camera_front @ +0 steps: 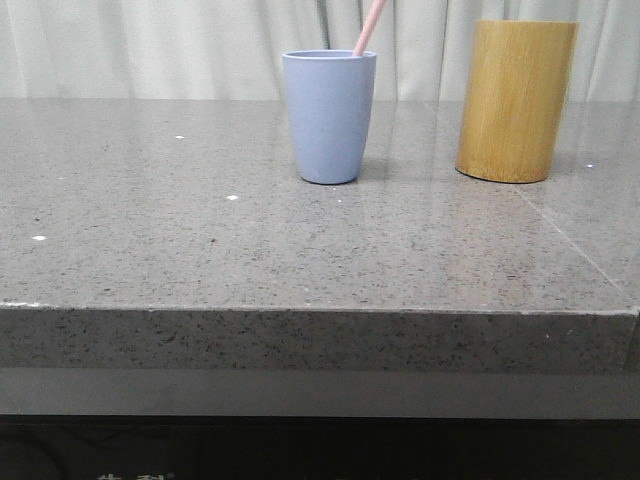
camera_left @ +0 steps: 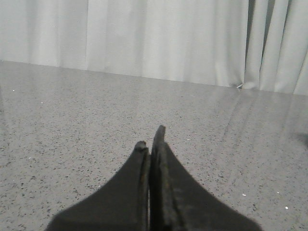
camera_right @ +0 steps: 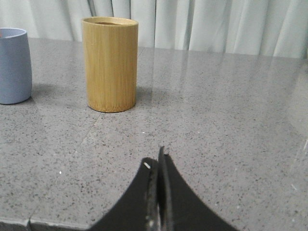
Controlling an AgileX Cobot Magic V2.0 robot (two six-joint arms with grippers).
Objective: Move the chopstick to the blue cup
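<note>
The blue cup [camera_front: 329, 117] stands upright at the middle back of the grey stone table [camera_front: 200, 250]. A pale pink chopstick [camera_front: 370, 27] sticks out of its top, leaning right. The cup's edge also shows in the right wrist view [camera_right: 13, 65]. My left gripper [camera_left: 150, 139] is shut and empty, low over bare table. My right gripper [camera_right: 156, 160] is shut and empty, near the table's front edge, well short of the cups. Neither gripper shows in the front view.
A taller yellow-brown bamboo cylinder [camera_front: 515, 100] stands upright to the right of the blue cup, and also shows in the right wrist view [camera_right: 110, 64]. White curtains [camera_front: 150, 45] hang behind the table. The table's front edge [camera_front: 320, 310] runs across the front view.
</note>
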